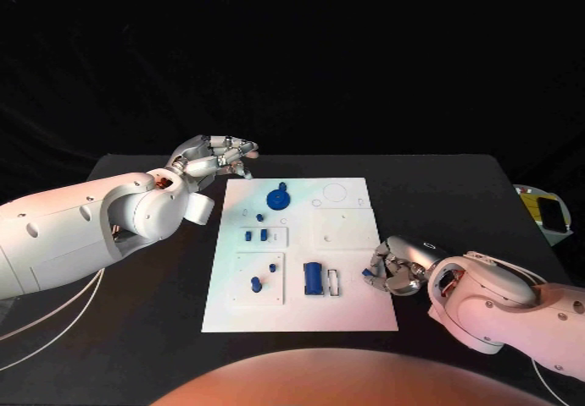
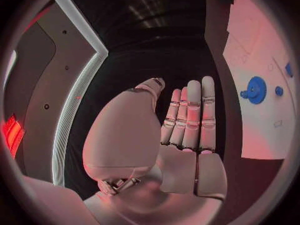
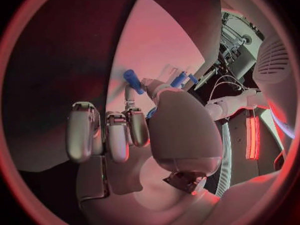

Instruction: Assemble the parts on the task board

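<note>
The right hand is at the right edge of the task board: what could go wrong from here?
1. The right hand holds a small blue part above the board; coming down, it could knock the blue cylinder out of its place.
2. Pressing on the task board edge might shift the board and disturb the blue gear.

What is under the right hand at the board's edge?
The right hand hovers over the task board's right edge, beside the blue cylinder. Its curled fingers hold a small blue part and cover the spot beneath; whether another part lies there cannot be told.
</note>
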Robot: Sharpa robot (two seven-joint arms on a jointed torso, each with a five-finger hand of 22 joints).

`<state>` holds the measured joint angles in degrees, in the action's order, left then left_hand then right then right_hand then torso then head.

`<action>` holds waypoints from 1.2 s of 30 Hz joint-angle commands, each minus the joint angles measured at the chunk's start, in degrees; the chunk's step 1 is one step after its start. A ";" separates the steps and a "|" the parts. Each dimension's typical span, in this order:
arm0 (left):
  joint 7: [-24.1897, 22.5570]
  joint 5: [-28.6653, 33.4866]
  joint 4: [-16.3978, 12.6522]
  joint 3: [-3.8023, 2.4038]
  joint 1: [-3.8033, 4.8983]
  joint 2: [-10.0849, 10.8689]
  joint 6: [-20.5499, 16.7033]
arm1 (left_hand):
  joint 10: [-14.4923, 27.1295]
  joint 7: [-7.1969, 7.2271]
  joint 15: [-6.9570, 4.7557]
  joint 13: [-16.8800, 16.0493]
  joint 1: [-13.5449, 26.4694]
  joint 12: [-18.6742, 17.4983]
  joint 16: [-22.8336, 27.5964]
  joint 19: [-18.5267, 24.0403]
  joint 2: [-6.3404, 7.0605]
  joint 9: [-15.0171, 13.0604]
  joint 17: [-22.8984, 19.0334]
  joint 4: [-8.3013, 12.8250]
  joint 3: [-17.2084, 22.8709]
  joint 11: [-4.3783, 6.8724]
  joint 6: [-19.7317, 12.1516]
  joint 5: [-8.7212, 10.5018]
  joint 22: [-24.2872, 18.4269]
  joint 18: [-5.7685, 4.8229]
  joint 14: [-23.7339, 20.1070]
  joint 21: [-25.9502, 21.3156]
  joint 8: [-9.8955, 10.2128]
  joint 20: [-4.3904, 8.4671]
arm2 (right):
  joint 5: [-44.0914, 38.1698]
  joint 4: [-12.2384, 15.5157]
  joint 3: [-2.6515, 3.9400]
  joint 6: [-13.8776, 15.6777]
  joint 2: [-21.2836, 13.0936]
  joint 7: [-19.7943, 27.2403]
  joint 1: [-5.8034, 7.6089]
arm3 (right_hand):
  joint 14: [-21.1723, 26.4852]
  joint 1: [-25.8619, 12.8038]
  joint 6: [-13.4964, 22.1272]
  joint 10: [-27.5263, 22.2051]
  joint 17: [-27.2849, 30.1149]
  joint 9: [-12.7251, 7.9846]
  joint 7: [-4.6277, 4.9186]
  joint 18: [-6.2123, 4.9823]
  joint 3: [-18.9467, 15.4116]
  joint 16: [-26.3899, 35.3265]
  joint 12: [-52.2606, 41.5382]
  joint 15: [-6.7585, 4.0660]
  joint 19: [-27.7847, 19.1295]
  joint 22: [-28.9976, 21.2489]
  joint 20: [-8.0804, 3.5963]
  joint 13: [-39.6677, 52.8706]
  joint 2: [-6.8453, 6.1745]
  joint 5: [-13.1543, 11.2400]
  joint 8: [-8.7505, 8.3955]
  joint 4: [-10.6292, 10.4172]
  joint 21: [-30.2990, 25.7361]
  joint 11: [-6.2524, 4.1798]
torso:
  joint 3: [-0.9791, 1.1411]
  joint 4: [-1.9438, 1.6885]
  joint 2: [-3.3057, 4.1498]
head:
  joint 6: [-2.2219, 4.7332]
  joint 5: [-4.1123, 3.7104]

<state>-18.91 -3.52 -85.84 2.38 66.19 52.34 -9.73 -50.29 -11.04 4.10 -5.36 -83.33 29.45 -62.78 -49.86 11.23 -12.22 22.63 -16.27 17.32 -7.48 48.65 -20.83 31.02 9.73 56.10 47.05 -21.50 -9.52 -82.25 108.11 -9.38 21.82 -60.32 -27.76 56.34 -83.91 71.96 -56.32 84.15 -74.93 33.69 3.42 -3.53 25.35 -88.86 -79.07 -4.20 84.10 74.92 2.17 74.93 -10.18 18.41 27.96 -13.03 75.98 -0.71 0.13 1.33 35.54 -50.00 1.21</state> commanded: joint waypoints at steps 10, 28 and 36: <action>-0.22 0.15 -0.38 -0.03 0.02 -0.11 0.36 | 0.19 -0.26 0.00 0.14 -0.59 -0.15 -0.11 -0.28 -0.09 0.16 -0.06 0.01 0.31 -0.49 -0.49 -0.21 -0.07 0.71 -0.53 -0.26 0.22 -0.28 | 9.03 1.80 0.07 5.62 3.05 0.12 1.03 | -5.30 -1.08 0.61 0.63 -11.08 0.86 -0.07 0.80 9.66 0.19 0.17 -0.20 1.24 11.45 -0.29 6.73 0.25 0.37 0.24 9.08 0.05 -0.22 | -0.02 0.00 0.06 | 0.00 0.03; -0.58 0.15 -0.42 -0.03 0.03 -0.39 0.42 | 0.21 -0.23 0.04 0.17 -0.74 -0.16 -0.14 -0.30 -0.28 0.16 -0.06 0.03 0.41 -0.51 -0.41 -0.24 -0.08 0.71 -0.56 -0.29 0.17 -0.30 | 13.29 -0.77 0.04 2.84 7.54 -0.49 0.32 | -5.29 -4.50 0.32 0.68 -11.04 1.46 -0.25 0.73 9.52 0.21 0.19 -0.29 1.16 11.36 -0.33 6.74 0.09 -0.74 0.44 8.30 -0.29 -0.34 | 0.03 0.04 0.06 | 0.00 0.12; -0.58 0.15 -0.40 -0.03 0.03 -0.37 0.51 | 0.21 -0.23 0.04 0.17 -0.74 -0.16 -0.14 -0.30 -0.28 0.16 -0.06 0.03 0.41 -0.51 -0.41 -0.24 -0.08 0.71 -0.56 -0.29 0.17 -0.30 | 13.39 -1.23 0.04 1.98 8.51 -0.65 0.19 | -5.30 -7.65 -0.33 0.81 -11.09 1.70 -0.40 0.73 7.87 0.20 0.04 -0.38 1.18 11.35 -0.43 6.88 -0.18 -1.06 0.42 6.81 -0.33 -0.45 | 0.10 0.08 0.02 | 0.00 0.25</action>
<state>-18.93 -3.52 -86.09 2.39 66.19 52.08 -9.78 -50.07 -11.26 4.10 -5.27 -83.62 29.45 -62.78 -50.07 10.93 -12.12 22.63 -16.27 17.32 -7.69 48.44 -20.83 31.03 9.74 56.10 47.05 -21.50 -9.73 -69.32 106.87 -9.33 25.41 -52.00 -28.15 56.63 -83.91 64.81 -55.65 84.00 -74.91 35.70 3.73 -3.52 32.86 -88.87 -79.07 -4.20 84.10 74.95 2.17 74.93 -10.26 17.72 28.18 -6.64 75.98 -0.85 0.23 1.38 35.56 -50.00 1.41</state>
